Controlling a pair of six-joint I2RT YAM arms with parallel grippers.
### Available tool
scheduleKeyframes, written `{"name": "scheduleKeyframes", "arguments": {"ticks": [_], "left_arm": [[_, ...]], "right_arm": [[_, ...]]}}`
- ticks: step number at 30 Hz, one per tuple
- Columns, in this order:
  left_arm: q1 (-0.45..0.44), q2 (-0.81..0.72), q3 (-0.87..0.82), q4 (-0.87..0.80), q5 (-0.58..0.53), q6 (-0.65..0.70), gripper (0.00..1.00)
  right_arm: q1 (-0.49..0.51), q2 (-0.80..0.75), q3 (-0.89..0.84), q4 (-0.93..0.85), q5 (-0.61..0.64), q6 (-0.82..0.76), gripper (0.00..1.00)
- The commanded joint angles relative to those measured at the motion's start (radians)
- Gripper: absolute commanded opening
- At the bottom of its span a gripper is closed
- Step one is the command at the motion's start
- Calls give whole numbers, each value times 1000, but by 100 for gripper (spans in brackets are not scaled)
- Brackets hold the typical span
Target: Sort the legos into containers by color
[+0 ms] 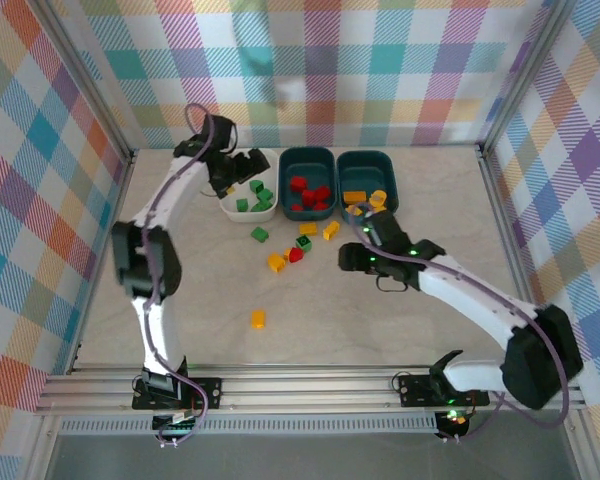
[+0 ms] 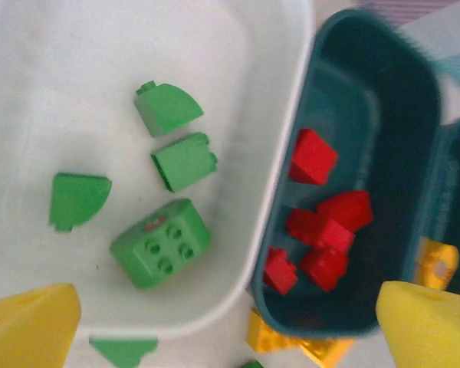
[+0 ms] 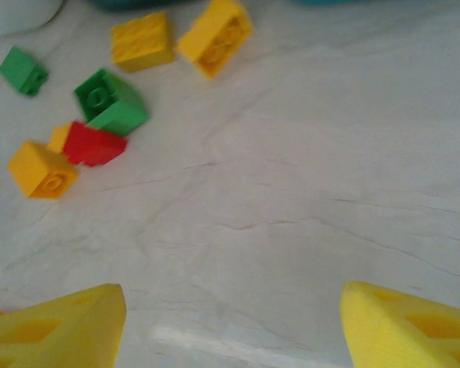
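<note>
Above white tub [image 2: 61, 61], left jaws wide, seemingly empty, right jaws wide

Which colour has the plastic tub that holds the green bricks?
White: the rounded plastic tub shows best in the left wrist view.

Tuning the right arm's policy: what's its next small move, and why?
Probably shift the right end effector toward the red brick and centre on it. Its jaws stand open and empty above bare table, the brick lies up-left in its wrist view, and the middle teal tub already holds reds.
</note>
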Motion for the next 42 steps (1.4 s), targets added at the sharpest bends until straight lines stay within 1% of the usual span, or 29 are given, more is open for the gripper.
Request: {"name": "scheduleKeyframes", "arguments": {"ticks": [1,3,5,7,8,11,13,17,20,22,25,28,31,33,38,40,42], "left_arm": [[8,-228,-258,141,-47,-54,100],[8,-339,-448,185,-104,-85,100],[8,-441,-639,216,-149,-120,100],[9,-509,-794,204,-190,-144,100],[9,-537,-855,188,-216,-153,100],[24,-604,-968,125,-308,-181,100],[63,-628,-1008,94,-335,-206,100],[217,-665,-1043,95,-260,-221,100],[300,-678,-1044,109,-207,-218,100],[325,-680,-1042,115,-186,-217,100],[331,-688,-1055,132,-163,-220,100],[331,-698,-1082,150,-148,-224,100],[330,-711,-1105,158,-138,-222,100],[331,-720,-1117,164,-127,-222,100],[331,-737,-1135,189,-83,-231,100],[331,-736,-1135,196,-69,-235,100],[331,-736,-1135,203,-52,-239,100]], "right_arm": [[93,104,84,14,72,-14,73],[140,167,130,23,82,-20,73],[190,246,187,29,59,-23,73],[246,322,250,28,36,-22,73],[283,365,286,18,28,-19,73],[392,471,375,-20,28,29,73],[452,536,426,-61,28,92,73],[543,643,525,-141,44,182,73],[559,696,576,-169,33,216,73],[560,734,616,-201,32,233,73],[563,795,668,-234,18,242,73],[568,840,698,-240,-2,240,69],[576,868,726,-258,17,240,64],[578,874,731,-271,43,242,58],[578,832,687,-286,109,251,36],[578,795,656,-279,139,250,31],[575,756,637,-285,178,241,29]]}}
